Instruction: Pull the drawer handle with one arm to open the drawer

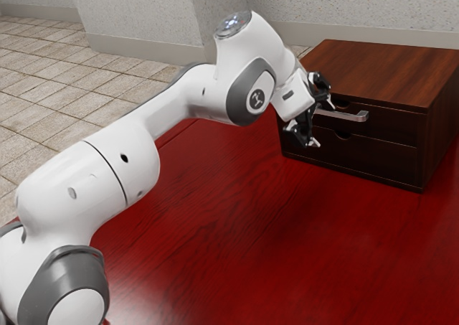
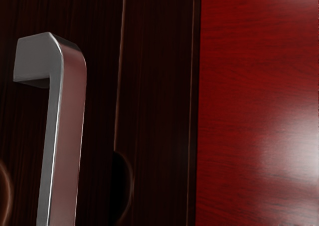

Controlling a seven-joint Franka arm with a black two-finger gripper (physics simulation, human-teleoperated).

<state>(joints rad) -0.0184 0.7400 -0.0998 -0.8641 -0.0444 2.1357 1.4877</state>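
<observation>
A dark wooden cabinet (image 1: 387, 74) with two drawers stands at the exterior view's right on the red table. The upper drawer (image 1: 391, 124) carries a silver bar handle (image 1: 346, 115); its front looks level with the lower drawer (image 1: 373, 156). My black gripper (image 1: 320, 121) is at the handle's end nearest the arm, open, with one finger above the bar and one below it. I cannot tell whether either finger touches the bar. In the wrist view the handle (image 2: 62, 131) runs close under my hand across the dark drawer front (image 2: 154, 86).
The glossy red table (image 1: 272, 239) stretches in front of the cabinet. A tiled floor (image 1: 57, 88) and a pale wall (image 1: 143, 9) lie beyond the table's far edge. The lower drawer has a round finger recess (image 2: 122, 186).
</observation>
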